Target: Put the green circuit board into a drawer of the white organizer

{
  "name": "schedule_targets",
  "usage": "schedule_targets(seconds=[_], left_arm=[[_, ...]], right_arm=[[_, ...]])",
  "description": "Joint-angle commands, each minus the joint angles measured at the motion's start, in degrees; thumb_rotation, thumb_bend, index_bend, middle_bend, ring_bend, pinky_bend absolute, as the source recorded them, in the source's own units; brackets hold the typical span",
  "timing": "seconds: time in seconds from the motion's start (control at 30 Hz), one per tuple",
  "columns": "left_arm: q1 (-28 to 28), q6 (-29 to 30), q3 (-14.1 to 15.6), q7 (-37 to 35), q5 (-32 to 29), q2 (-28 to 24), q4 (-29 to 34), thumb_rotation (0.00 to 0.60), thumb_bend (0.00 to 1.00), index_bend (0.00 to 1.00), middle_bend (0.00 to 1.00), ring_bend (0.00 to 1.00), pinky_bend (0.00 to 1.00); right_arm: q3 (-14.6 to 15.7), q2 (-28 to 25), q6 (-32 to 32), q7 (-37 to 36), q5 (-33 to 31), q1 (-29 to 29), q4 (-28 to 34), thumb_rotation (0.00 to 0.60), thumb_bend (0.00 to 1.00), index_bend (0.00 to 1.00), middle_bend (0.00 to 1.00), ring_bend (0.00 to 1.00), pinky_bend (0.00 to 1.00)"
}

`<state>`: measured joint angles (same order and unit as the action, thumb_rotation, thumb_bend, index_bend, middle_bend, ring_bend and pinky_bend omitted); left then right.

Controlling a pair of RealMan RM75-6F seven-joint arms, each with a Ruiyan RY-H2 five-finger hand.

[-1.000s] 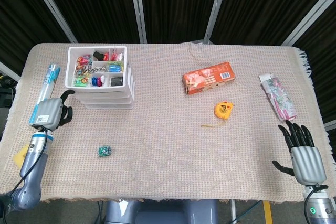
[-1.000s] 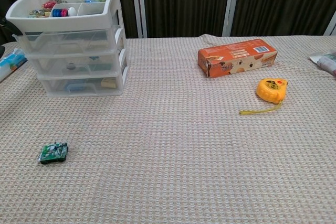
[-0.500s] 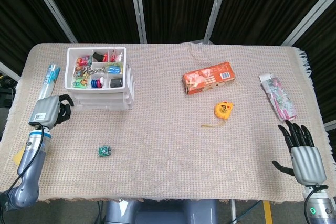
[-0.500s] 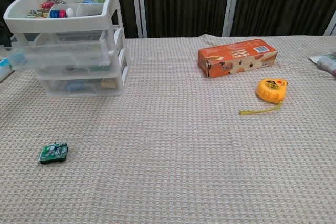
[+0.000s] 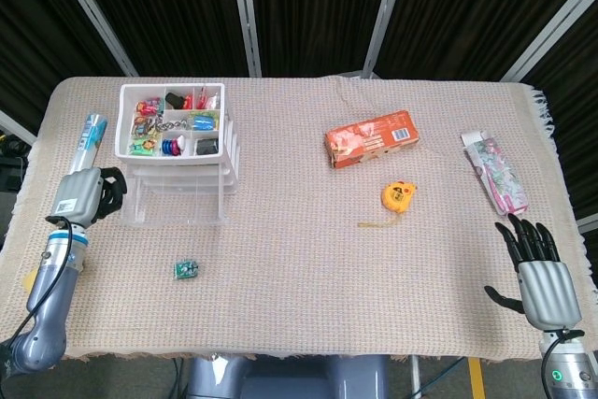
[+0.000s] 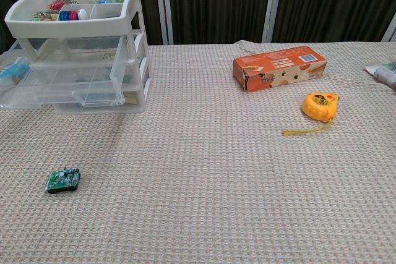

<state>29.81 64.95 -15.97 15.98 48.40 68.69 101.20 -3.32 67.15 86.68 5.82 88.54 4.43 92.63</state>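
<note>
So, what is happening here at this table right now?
The left robot hand is at the front corner of the top clear drawer of the white organizer, and that drawer stands pulled far out toward the robot. Whether the fingers actually grip it cannot be told. The green circuit board lies untouched on the cloth in front of the organizer. The right robot hand rests open at the near right edge of the table, holding nothing.

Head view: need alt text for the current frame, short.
A clear plastic drawer stands pulled out of the white three-drawer organizer, with the left hand at its left end. The small green circuit board lies on the beige woven cloth nearer the robot; the right hand rests open far right.
</note>
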Motion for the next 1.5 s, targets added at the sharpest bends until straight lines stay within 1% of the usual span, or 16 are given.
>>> schedule_targets(seconds=[0.03,0.17,0.37,0.53,0.63,0.7,0.73,0.8,0.9,0.97,1.07,1.1,1.13,1.2,1.3,1.5], left_arm=[[-0.9,1.4,0.0,-2.4,3.2,-0.5,1.1,0.600,0.70,0.76,0.95,0.85,0.68],[-3.3,5.2,2.1,-6.3,13.4,-1.3,2.0,0.600,0.70,0.76,0.94,0.85,0.68],[-8.7,12.0,10.2,-9.2,32.0,-4.1,2.7,0.600,0.70,0.76,0.93,0.83,0.67],[-12.6,14.9,16.7,-8.0,40.5,-5.8,2.6,0.600,0.68,0.69,0.86,0.77,0.63],[-13.9,14.9,19.7,-5.9,43.8,-6.5,1.9,0.600,0.57,0.55,0.74,0.66,0.56],[-14.5,14.6,21.5,-2.9,46.2,-6.7,1.3,0.600,0.32,0.38,0.52,0.48,0.49],[-14.6,14.4,21.9,-1.8,46.7,-6.7,1.3,0.600,0.25,0.33,0.43,0.41,0.46],[-14.8,13.2,23.3,1.2,48.0,-6.8,1.6,0.600,0.08,0.18,0.20,0.19,0.33],[-14.6,9.7,24.8,5.3,47.8,-7.5,3.4,0.600,0.02,0.07,0.02,0.03,0.13],[-14.2,7.2,25.4,7.6,46.9,-7.8,4.5,0.600,0.01,0.03,0.00,0.00,0.07],[-13.7,4.4,25.7,10.3,45.5,-7.7,5.5,0.600,0.00,0.00,0.01,0.00,0.05],[-13.6,3.8,25.7,10.9,45.1,-7.6,5.7,0.600,0.01,0.00,0.06,0.05,0.10],[-13.5,3.2,25.7,11.5,44.6,-7.5,5.8,0.600,0.01,0.00,0.12,0.10,0.16],[-13.3,2.2,25.0,13.4,43.1,-6.7,6.0,0.600,0.03,0.01,0.36,0.31,0.36],[-12.6,0.3,23.8,14.7,40.2,-5.0,5.9,0.600,0.11,0.05,0.62,0.52,0.51],[-10.7,-2.0,19.8,18.9,33.3,-0.5,4.2,0.600,0.23,0.12,0.86,0.73,0.65]], right_arm=[[0.0,0.0,0.0,0.1,0.0,0.0,0.0,0.600,0.00,0.10,0.00,0.00,0.00],[0.0,0.0,0.0,0.1,-0.1,0.0,0.0,0.600,0.00,0.10,0.00,0.00,0.00],[-0.1,0.0,-0.1,0.2,-0.3,0.0,0.1,0.600,0.00,0.10,0.00,0.00,0.00],[-0.2,0.1,-0.1,0.4,-0.4,0.0,0.1,0.600,0.00,0.10,0.00,0.00,0.00],[-0.2,0.1,-0.1,0.5,-0.5,0.0,0.2,0.600,0.00,0.10,0.00,0.00,0.00],[-0.2,0.1,-0.1,0.6,-0.5,0.0,0.2,0.600,0.00,0.10,0.00,0.00,0.00],[-0.2,0.1,-0.1,0.6,-0.5,0.0,0.2,0.600,0.00,0.10,0.00,0.00,0.00],[-0.2,0.1,0.0,0.7,-0.5,0.0,0.2,0.600,0.00,0.10,0.00,0.00,0.00],[-0.3,0.1,0.0,0.7,-0.5,0.0,0.2,0.600,0.00,0.10,0.00,0.00,0.00],[-0.2,0.1,0.0,0.6,-0.6,0.0,0.2,0.600,0.00,0.10,0.00,0.00,0.00],[-0.2,0.0,0.0,0.5,-0.5,0.0,0.1,0.600,0.00,0.10,0.00,0.00,0.00],[-0.2,0.0,-0.1,0.4,-0.5,0.0,0.1,0.600,0.00,0.10,0.00,0.00,0.00],[-0.2,0.0,-0.1,0.4,-0.5,0.0,0.1,0.600,0.00,0.10,0.00,0.00,0.00],[-0.2,0.0,-0.1,0.3,-0.5,0.0,0.1,0.600,0.00,0.10,0.00,0.00,0.00],[-0.2,0.0,-0.2,0.3,-0.4,0.0,0.1,0.600,0.00,0.10,0.00,0.00,0.00],[-0.2,0.0,-0.1,0.3,-0.4,0.0,0.1,0.600,0.00,0.10,0.00,0.00,0.00]])
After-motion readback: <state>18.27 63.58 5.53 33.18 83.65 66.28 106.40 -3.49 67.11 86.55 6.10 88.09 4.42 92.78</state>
